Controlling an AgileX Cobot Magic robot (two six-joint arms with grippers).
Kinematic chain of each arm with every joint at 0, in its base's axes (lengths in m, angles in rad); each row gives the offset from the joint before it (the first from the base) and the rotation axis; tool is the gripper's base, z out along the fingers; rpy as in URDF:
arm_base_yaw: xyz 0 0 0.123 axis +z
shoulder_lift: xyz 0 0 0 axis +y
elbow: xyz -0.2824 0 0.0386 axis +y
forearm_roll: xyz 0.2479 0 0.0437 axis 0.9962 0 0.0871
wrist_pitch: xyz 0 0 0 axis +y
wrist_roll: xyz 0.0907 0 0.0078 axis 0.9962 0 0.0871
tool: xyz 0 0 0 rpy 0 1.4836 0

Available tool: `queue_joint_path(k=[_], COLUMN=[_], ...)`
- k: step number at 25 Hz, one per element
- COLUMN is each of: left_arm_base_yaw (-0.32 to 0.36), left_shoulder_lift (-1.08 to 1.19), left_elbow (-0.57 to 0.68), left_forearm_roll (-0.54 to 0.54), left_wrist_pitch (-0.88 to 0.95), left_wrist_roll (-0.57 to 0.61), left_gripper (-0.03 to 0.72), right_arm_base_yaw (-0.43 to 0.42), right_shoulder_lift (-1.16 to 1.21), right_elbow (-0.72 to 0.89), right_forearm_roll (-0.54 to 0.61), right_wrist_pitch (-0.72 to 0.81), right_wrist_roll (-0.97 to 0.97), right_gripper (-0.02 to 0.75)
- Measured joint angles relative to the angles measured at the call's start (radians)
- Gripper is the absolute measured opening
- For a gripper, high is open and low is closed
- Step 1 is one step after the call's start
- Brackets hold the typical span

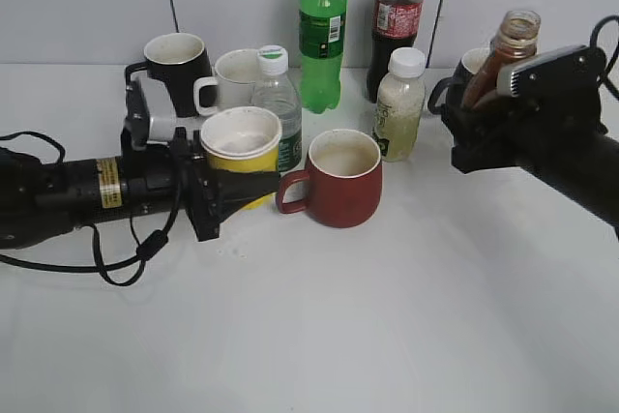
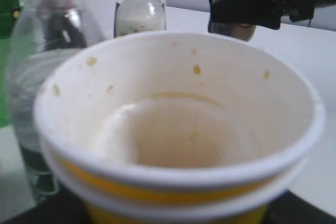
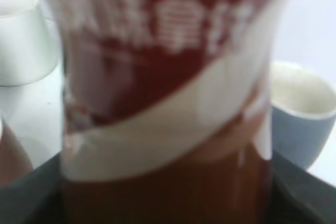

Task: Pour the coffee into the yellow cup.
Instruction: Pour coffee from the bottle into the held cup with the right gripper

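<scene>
The yellow cup point(image 1: 240, 147), white inside with brown specks, sits in my left gripper point(image 1: 215, 191), which is shut on its lower body left of the middle. It fills the left wrist view point(image 2: 178, 129), empty but for a faint brownish film. The coffee bottle point(image 1: 501, 60), brown, capless, is held by my right gripper point(image 1: 484, 118) lifted at the right, slightly tilted. Its brown-and-white label fills the right wrist view point(image 3: 168, 103). Bottle and cup are well apart.
Next to the cup stand a red mug point(image 1: 338, 179), a clear water bottle point(image 1: 279, 103), a white mug point(image 1: 232, 79) and a black mug point(image 1: 179, 65). Behind are a green bottle point(image 1: 322, 31), a cola bottle point(image 1: 397, 21) and a white-capped bottle point(image 1: 400, 103). A blue-grey mug point(image 3: 299, 114) stands behind the coffee.
</scene>
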Motion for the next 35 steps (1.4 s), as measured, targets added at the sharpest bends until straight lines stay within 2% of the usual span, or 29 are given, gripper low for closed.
queue_joint_path(k=[2, 8, 15, 22, 27, 31, 35], left_arm_base_yaw=[-0.024, -0.087, -0.097, -0.098, -0.105, -0.127, -0.179], left_shoulder_lift=[0.0, 0.0, -0.021, -0.056, -0.082, -0.087, -0.095], left_elbow=[0.0, 0.0, 0.0, 0.0, 0.0, 0.0, 0.0], left_forearm_roll=[0.0, -0.002, -0.003, -0.006, -0.008, -0.009, -0.011], left_wrist_pitch=[0.0, 0.0, 0.001, 0.009, 0.019, 0.032, 0.095], left_wrist_roll=[-0.001, -0.004, -0.008, -0.017, -0.073, -0.075, -0.075], left_gripper=[0.387, 0.387, 0.387, 0.387, 0.387, 0.387, 0.386], right_arm_base_yaw=[0.013, 0.121, 0.216, 0.227, 0.227, 0.227, 0.227], right_shoulder_lift=[-0.049, -0.102, -0.103, -0.087, -0.073, -0.071, -0.071], right_elbow=[-0.008, -0.09, -0.202, -0.28, -0.297, -0.305, -0.305], right_forearm_roll=[-0.019, -0.04, -0.05, -0.108, -0.181, -0.216, -0.222], right_wrist_pitch=[0.055, 0.212, 0.35, 0.39, 0.413, 0.414, 0.414], right_wrist_roll=[-0.035, -0.186, -0.394, -0.481, -0.531, -0.592, -0.68], right_gripper=[0.503, 0.503, 0.503, 0.503, 0.503, 0.503, 0.503])
